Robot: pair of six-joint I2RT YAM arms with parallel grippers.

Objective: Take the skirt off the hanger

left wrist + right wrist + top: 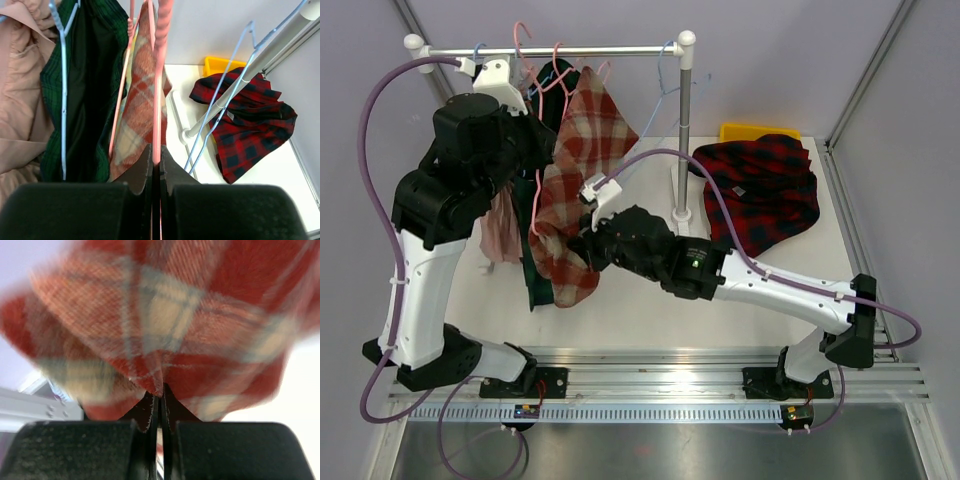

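Pinching skirt low fold: right gripper, jaws pressed together on cloth, mid-table toward left edge, likely set to drag fabric down and off. Skirt hangs on pink hanger from rail along far edge. Left gripper clamped on hanger wire, seemingly bracing it against pull. Green garment alongside. Dark plaid garment heaped near far-right corner

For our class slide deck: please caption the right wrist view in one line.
Right gripper shut on a fold of the red-and-cream plaid skirt, which fills the frame.
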